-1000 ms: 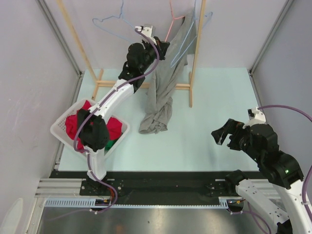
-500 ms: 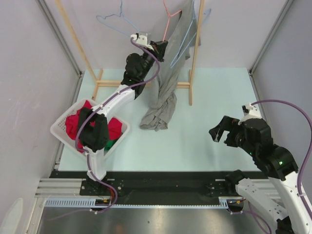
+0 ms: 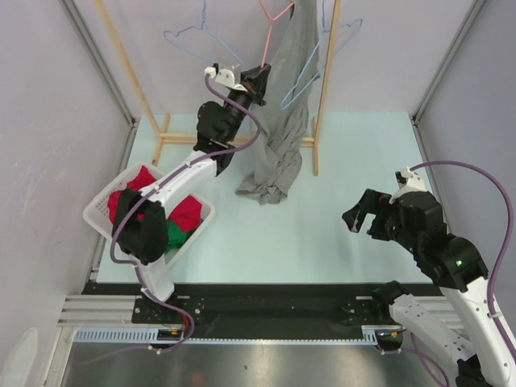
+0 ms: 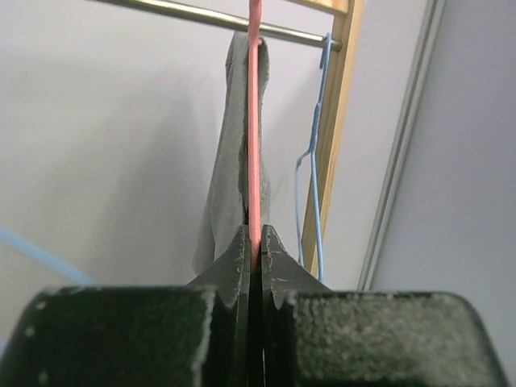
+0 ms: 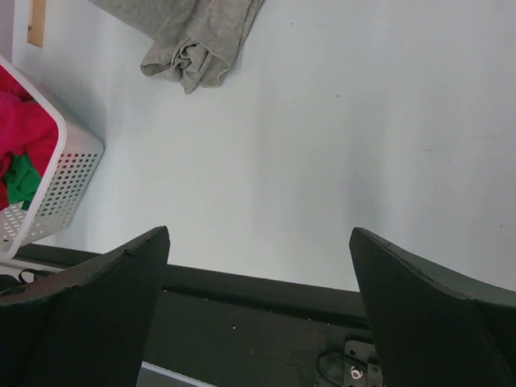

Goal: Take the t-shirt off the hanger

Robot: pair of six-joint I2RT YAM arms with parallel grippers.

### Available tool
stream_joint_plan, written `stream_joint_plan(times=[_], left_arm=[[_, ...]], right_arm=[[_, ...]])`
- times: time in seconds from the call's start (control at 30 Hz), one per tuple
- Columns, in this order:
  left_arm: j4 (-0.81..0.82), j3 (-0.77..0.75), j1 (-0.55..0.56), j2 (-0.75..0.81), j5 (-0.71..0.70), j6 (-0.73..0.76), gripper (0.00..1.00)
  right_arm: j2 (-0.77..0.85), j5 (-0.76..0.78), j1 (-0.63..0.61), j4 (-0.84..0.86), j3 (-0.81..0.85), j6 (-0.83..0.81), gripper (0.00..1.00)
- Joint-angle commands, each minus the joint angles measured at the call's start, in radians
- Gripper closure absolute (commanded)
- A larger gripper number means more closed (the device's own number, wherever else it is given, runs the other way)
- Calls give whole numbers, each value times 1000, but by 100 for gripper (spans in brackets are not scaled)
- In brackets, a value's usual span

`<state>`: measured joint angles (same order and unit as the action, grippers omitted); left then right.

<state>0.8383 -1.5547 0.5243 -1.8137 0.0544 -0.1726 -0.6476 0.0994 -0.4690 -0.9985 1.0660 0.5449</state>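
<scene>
One step is in hand: the left pincer (image 4: 254, 242) clamps the pink hanger (image 4: 255, 121) near the rail (image 4: 201, 14), with the grey t-shirt (image 3: 284, 121) seemingly draped on it and its hem on the desk (image 3: 363, 161). The right pincer (image 3: 360, 220) gapes wide and empty; next it should probably pull the cloth free.

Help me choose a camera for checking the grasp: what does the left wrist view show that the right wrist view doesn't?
Left wrist only: the left gripper shut on the pink hanger, the metal rail and a blue hanger. Right wrist only: the open right gripper, the white basket of red and green clothes, the table. Both: the grey t-shirt.
</scene>
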Motion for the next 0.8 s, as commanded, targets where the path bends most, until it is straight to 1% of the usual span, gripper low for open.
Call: stream_joint_plan(times=[0.0, 0.03, 0.07, 0.13, 0.17, 0.2, 0.27, 0.3, 0.33, 0.37, 0.4, 0.43, 0.47, 0.5, 0.53, 0.6, 0.63, 0.67, 0.77], left_arm=[[75, 102, 32, 221, -108, 91, 100], [56, 137, 45, 262, -157, 97, 100], [0, 206, 49, 337, -171, 87, 100], [-77, 286, 51, 427, -203, 56, 100], [-108, 361, 51, 514, -211, 20, 100], [-145, 393, 51, 552, -220, 3, 100], [-261, 456, 51, 626, -194, -21, 100], [-318, 462, 51, 686, -186, -19, 100], [-460, 461, 51, 720, -176, -27, 100], [-531, 458, 52, 749, -179, -36, 99], [-598, 456, 51, 813, -186, -44, 100], [-725, 459, 49, 845, -194, -71, 100], [-778, 464, 51, 878, -205, -74, 100], [-826, 469, 49, 945, -200, -73, 100], [-923, 472, 49, 973, -197, -67, 100], [-1013, 467, 51, 1031, -200, -59, 100], [-1098, 463, 49, 1072, -200, -54, 100], [-1137, 455, 49, 1090, -192, -47, 100], [-1266, 446, 49, 1123, -99, -41, 100]], right_arm=[[-7, -18, -2, 41, 11, -8, 0], [-7, -24, 0, 46, 8, -8, 0], [-6, -27, -2, 47, 8, -8, 0], [-6, -29, 0, 52, 8, -14, 0], [-7, -26, 0, 52, 8, -16, 0], [-9, -23, 0, 54, 8, -19, 1], [-7, -29, 0, 51, 9, -19, 0], [-7, -33, 0, 51, 9, -17, 0], [-6, -41, -2, 51, 11, -19, 0], [-4, -56, -2, 54, 9, -20, 0], [-3, -66, 0, 54, 9, -23, 0], [-3, -75, 0, 55, 8, -32, 1], [-3, -88, -2, 60, 5, -40, 0], [-3, -89, 0, 63, 3, -45, 0], [-3, -119, -2, 66, 3, -51, 0], [-7, -144, -2, 77, 2, -59, 0], [-9, -151, -2, 83, 0, -62, 1], [-11, -168, -2, 98, 0, -68, 0], [-26, -213, -3, 136, 2, -77, 0]])
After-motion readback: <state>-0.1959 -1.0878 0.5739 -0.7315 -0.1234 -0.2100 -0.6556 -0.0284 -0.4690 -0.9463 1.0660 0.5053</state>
